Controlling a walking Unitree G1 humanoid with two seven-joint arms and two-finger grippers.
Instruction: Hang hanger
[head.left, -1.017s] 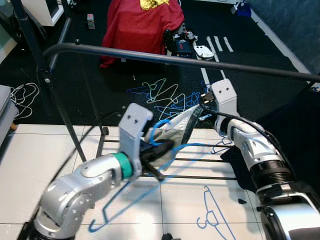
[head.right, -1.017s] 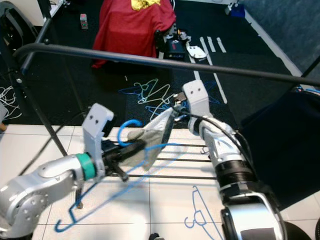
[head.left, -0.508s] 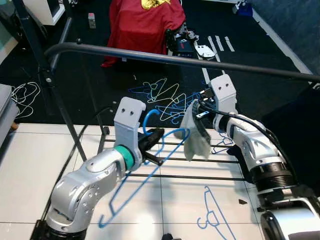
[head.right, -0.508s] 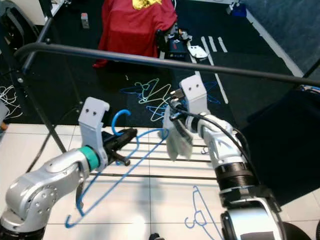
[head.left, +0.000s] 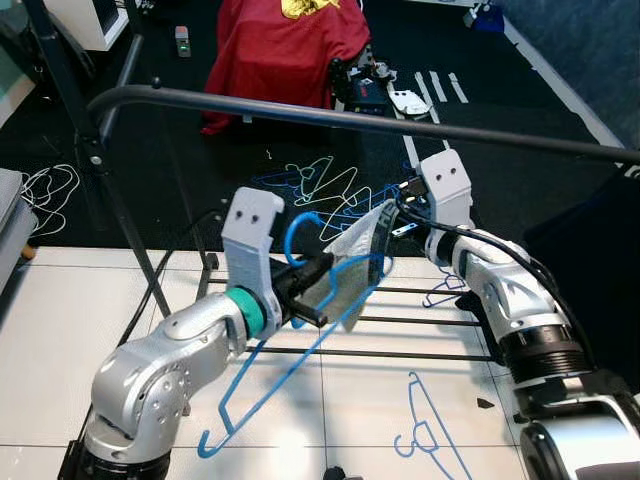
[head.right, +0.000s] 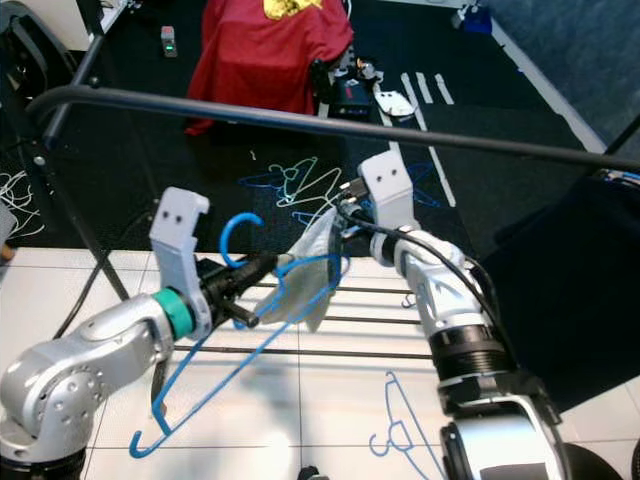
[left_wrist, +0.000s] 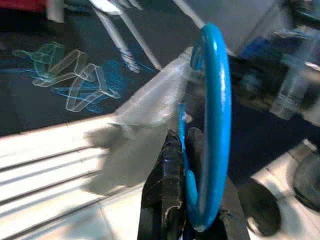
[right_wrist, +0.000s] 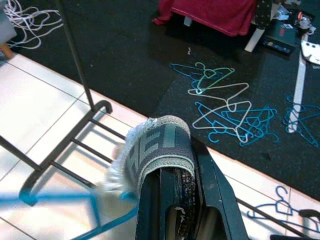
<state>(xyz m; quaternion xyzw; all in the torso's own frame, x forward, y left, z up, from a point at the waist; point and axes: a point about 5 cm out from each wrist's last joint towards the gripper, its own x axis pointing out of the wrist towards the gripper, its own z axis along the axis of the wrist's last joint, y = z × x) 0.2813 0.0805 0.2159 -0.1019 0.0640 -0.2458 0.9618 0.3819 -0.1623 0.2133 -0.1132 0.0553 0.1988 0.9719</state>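
Left pincer (head.left: 312, 290) is clamping the blue plastic hanger (head.left: 300, 340) near its hook, below the black metal rail (head.left: 350, 118) | right pincer (head.left: 385, 235) is gripping tight the grey knitted garment (head.left: 350, 270) hanging behind the hanger over the white tiled floor (head.left: 60, 320).

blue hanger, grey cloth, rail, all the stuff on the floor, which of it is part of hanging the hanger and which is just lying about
In the job:
- blue hanger, gripped by the left gripper
- grey garment, pinched by the right gripper
- black rail overhead

Lying about:
- pile of hangers on the dark mat
- lone blue hanger on the tiles
- red cloth
- white cables
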